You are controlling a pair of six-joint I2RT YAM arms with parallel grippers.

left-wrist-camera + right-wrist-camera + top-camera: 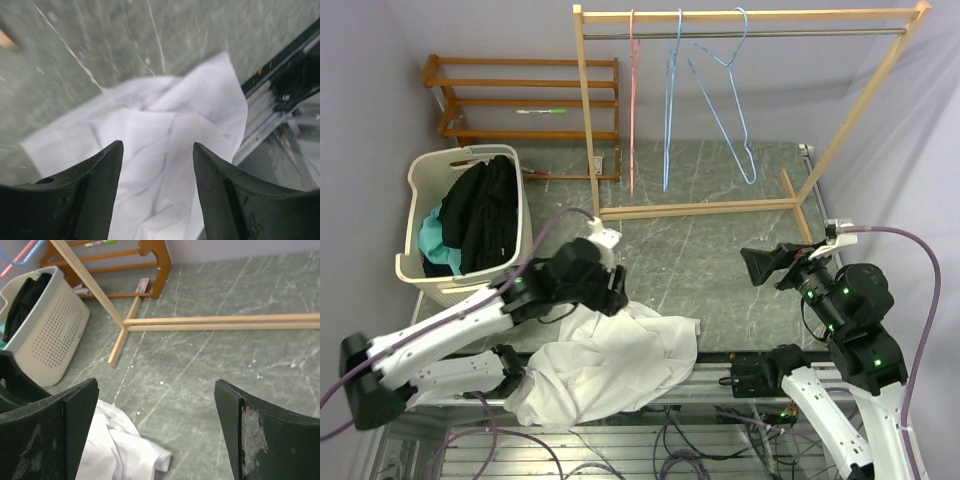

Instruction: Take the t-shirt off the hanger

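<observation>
The white t-shirt (610,365) lies crumpled on the table near its front edge, with no hanger in it. Pink (633,100), blue (670,110) and light blue (728,110) hangers hang bare on the wooden rack's rail. My left gripper (612,292) hovers over the shirt's upper edge. In the left wrist view this gripper (157,145) is open, with the t-shirt (160,130) lying below the gap. My right gripper (756,266) is wide open over bare table to the right. In the right wrist view that gripper (156,382) is empty, and the t-shirt (120,450) lies at lower left.
A cream laundry basket (415,190) holding dark and teal clothes stands at the left. The wooden rack's base bars (700,209) cross the table's middle. A brown wooden shelf (520,100) stands behind. The table's metal front rail (720,375) runs beside the shirt.
</observation>
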